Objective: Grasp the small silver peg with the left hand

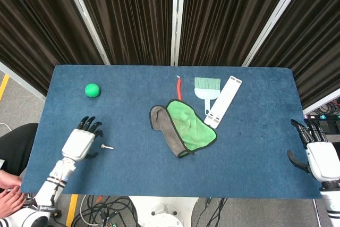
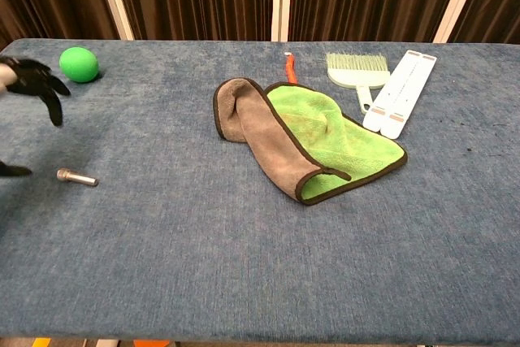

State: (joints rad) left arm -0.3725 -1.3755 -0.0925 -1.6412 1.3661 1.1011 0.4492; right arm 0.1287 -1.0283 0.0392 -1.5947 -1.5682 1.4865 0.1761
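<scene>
The small silver peg (image 1: 108, 146) lies flat on the blue table (image 1: 133, 174) at the front left, also seen in the chest view as the peg (image 2: 76, 176). My left hand (image 1: 82, 141) hovers just left of the peg with fingers spread, holding nothing; in the chest view only the dark fingers (image 2: 36, 79) of that hand show at the left edge. My right hand (image 1: 314, 155) stays open past the table's right edge, far from the peg.
A green ball (image 1: 92, 90) sits at the back left, behind the left hand. A green and grey cloth (image 1: 183, 127) lies mid-table. A red tool (image 1: 178, 87), a small green brush (image 1: 206, 89) and a white strip (image 1: 223, 100) lie behind it.
</scene>
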